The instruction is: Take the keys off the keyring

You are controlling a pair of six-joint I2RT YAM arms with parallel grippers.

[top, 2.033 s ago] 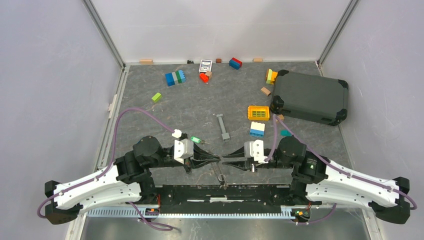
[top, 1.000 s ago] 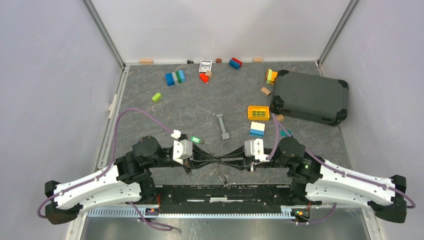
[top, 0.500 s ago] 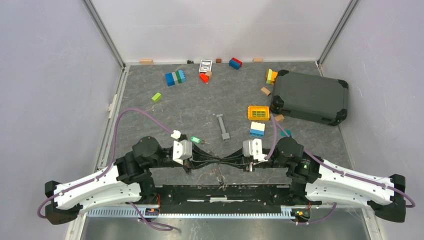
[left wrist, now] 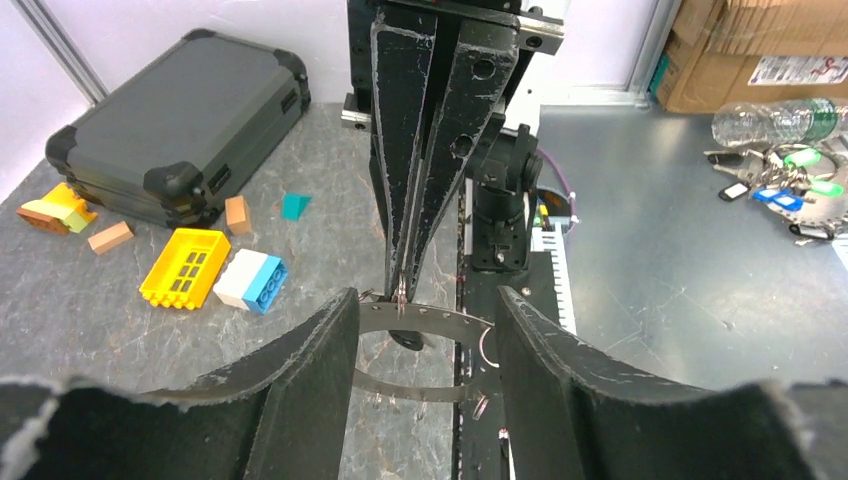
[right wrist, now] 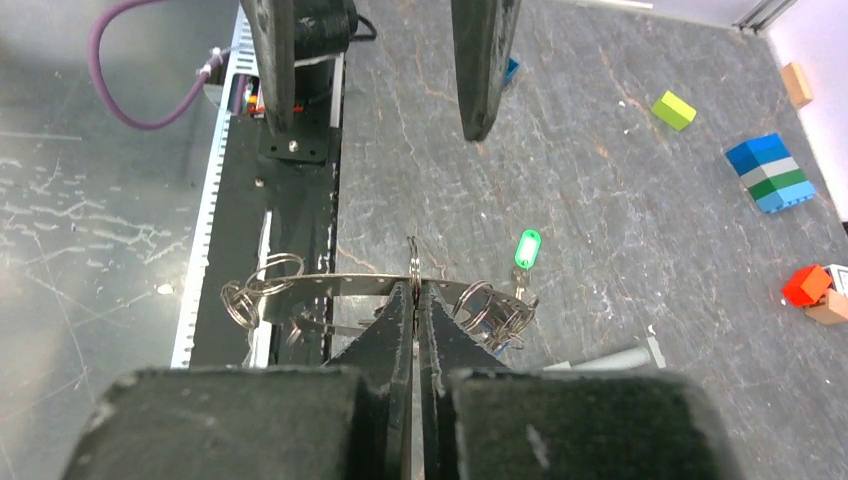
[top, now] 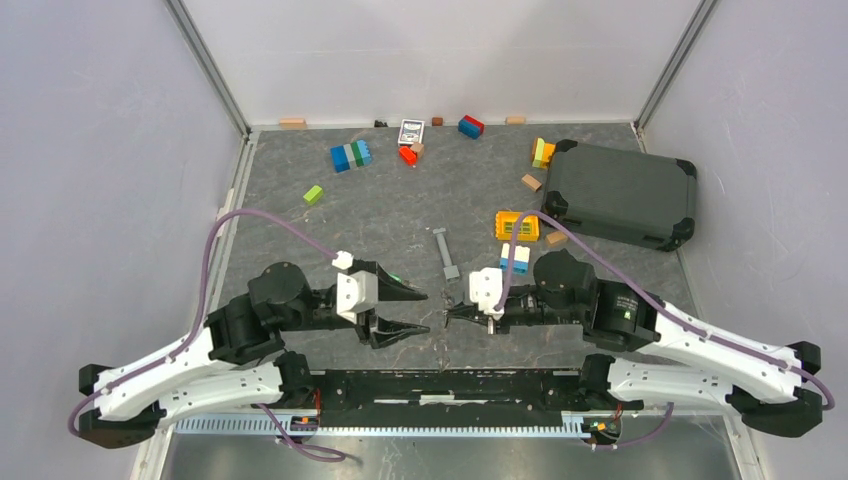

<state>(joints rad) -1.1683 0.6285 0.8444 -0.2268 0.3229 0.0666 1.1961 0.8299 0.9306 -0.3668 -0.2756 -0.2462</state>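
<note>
Now the right claw (right wrist: 415, 290) pinches the keyring (right wrist: 413, 262) above the tabletop (right wrist: 600, 150), keys (right wrist: 492, 312) bunched beside its tips, while the left claw (top: 426, 311) hangs spread just apart; a slipping pinch could drop everything.

Reaches inward from both sides, elbows bent, wrists level. Points left gripper (top: 426, 311) and right gripper (top: 448, 313) tip to tip, near but apart. Holds the left fingers (left wrist: 300, 390) wide apart, the right fingers (right wrist: 393, 340) pressed tight together.
</note>
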